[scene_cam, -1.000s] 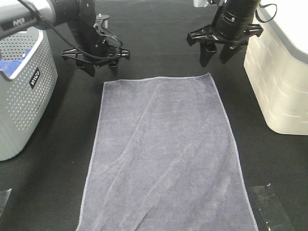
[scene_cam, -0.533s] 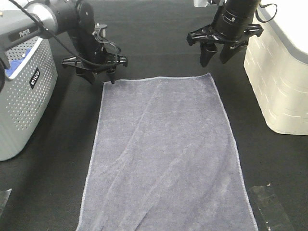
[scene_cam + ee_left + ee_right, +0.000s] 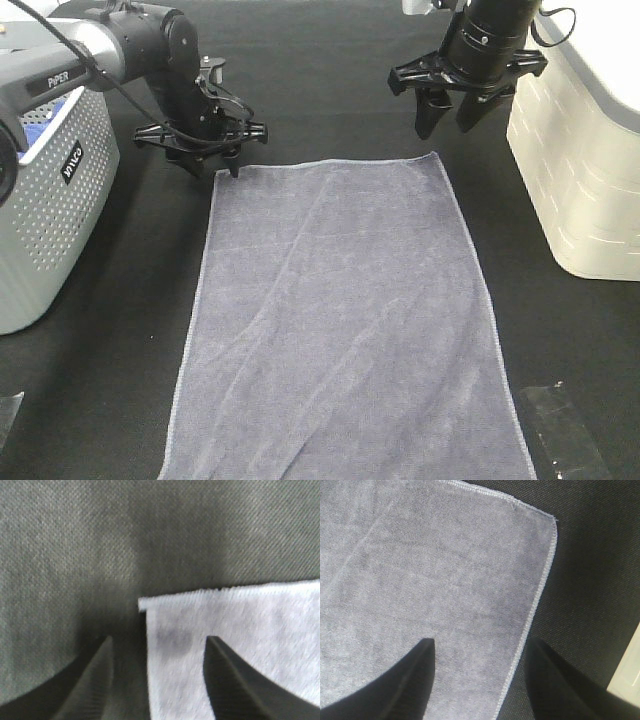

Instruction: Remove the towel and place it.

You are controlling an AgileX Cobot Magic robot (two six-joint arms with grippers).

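Observation:
The towel (image 3: 340, 310), slate grey-blue with a stitched hem, lies spread flat on the black table. My left gripper (image 3: 215, 168) is down at its far left corner. In the left wrist view that towel corner (image 3: 150, 605) lies between the open fingers (image 3: 102, 672), and the left gripper (image 3: 157, 647) holds nothing. My right gripper (image 3: 446, 126) hangs open just beyond the far right corner. The right wrist view looks down past the open right gripper (image 3: 477, 647) onto the towel's hemmed corner (image 3: 551, 522).
A grey perforated basket (image 3: 40, 230) with a bright blue cloth (image 3: 38, 122) in it stands at the left. At the right edge is a white bin (image 3: 580, 170). Clear plastic pieces (image 3: 560, 435) lie at the front right.
My left gripper has moved down to the towel's far left corner, and its jaws have narrowed a little. The right arm and the towel have not moved.

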